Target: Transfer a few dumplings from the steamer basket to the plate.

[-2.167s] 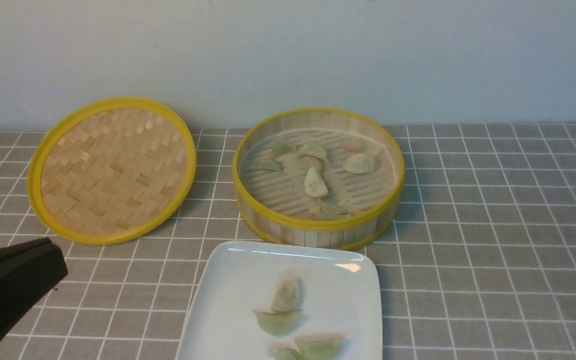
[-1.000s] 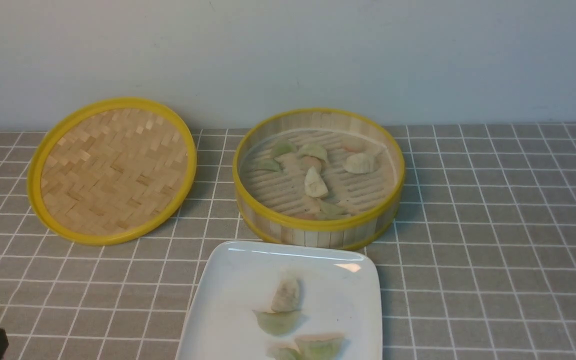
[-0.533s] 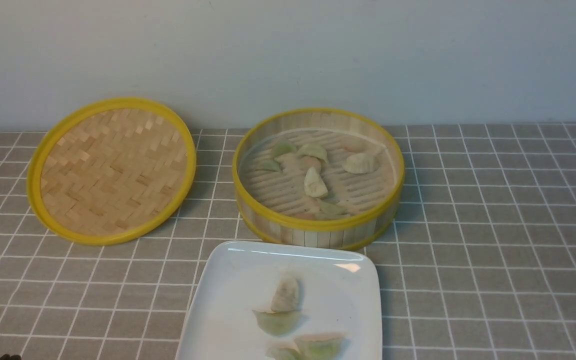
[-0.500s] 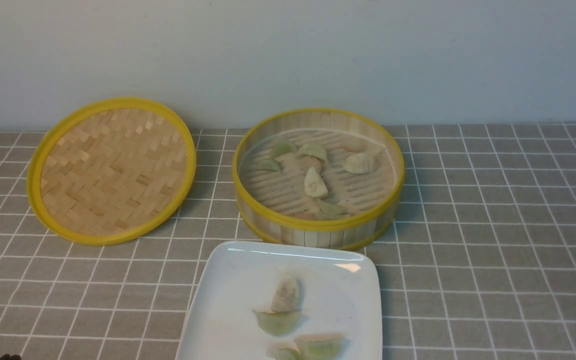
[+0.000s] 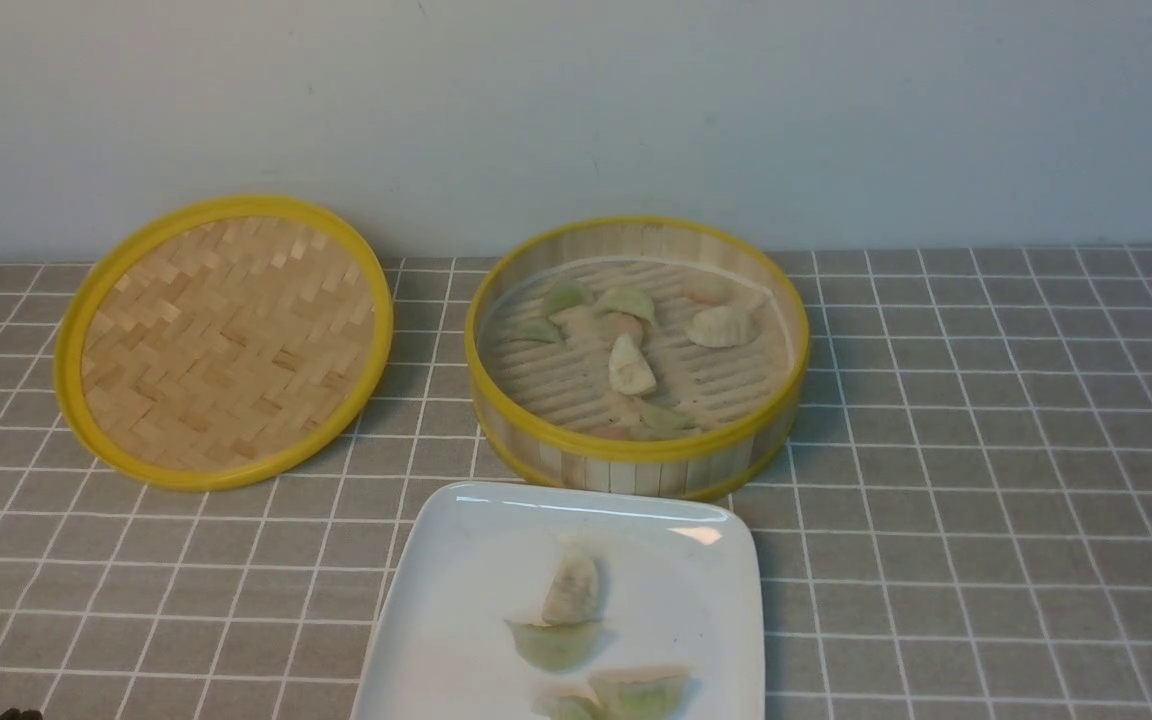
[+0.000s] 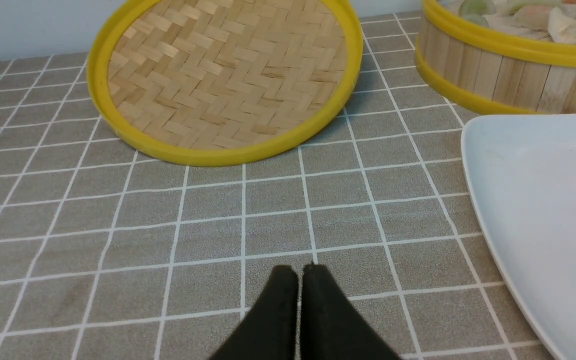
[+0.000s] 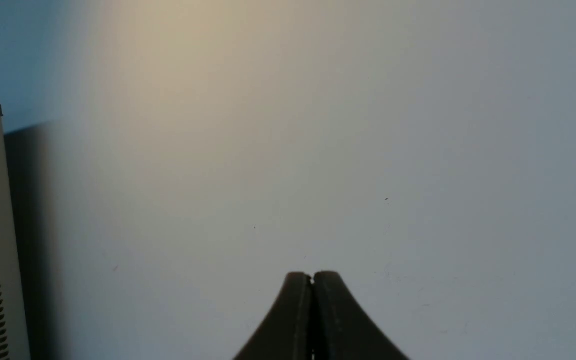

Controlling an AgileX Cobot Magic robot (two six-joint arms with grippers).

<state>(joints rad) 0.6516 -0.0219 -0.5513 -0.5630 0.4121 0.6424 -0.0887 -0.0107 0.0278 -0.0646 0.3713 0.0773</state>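
Left gripper [image 6: 300,272] closed, empty | right gripper [image 7: 312,277] closed, empty, facing wall | steamer basket [image 6: 505,75] beyond plate [image 6: 543,210] | I judge left nearer.

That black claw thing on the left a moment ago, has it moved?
Yes. The left gripper has pulled back toward the robot, away from the woven lid, and has almost left the front view; only a sliver shows at the bottom corner.
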